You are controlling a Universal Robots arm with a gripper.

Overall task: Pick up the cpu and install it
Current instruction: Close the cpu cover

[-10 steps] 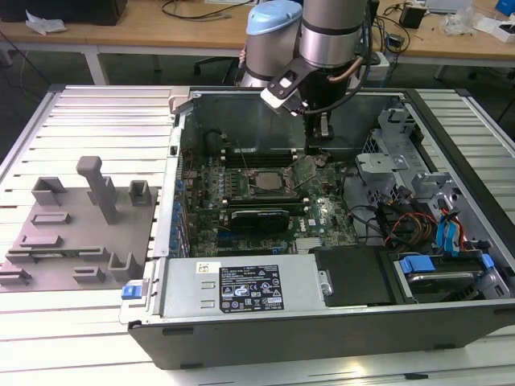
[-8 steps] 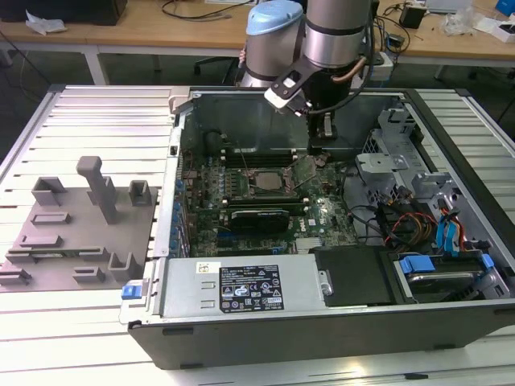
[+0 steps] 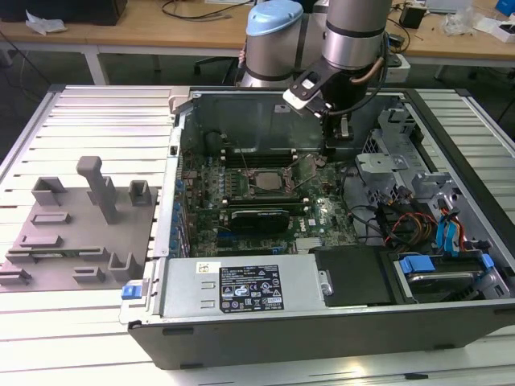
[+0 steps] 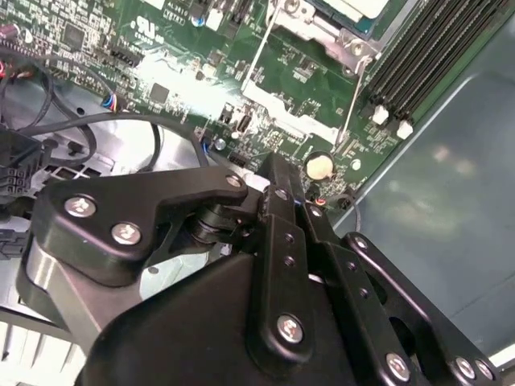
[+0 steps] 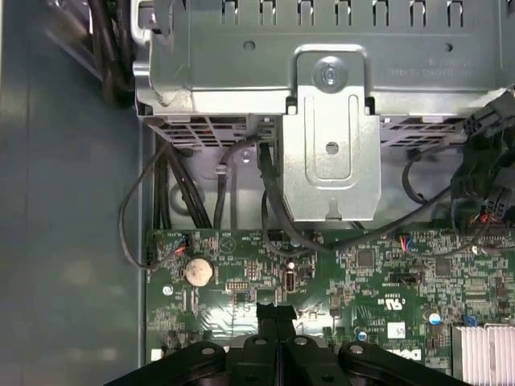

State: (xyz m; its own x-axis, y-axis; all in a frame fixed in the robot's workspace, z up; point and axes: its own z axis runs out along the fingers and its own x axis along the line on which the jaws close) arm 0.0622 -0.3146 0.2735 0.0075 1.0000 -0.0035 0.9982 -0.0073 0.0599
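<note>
"What does the gripper hold?"
"Nothing. Its fingers are pressed together, empty, low over the motherboard beside the metal cage."
"And the cpu?"
"Apparently seated in its socket mid-board, which would explain the free tool."

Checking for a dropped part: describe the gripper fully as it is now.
The gripper is a black linkage, metal by its look, with silver screw heads. Its two fingers are pressed together, nothing between them. It hangs inside the open computer case over the green motherboard, near the round coin battery.
</note>
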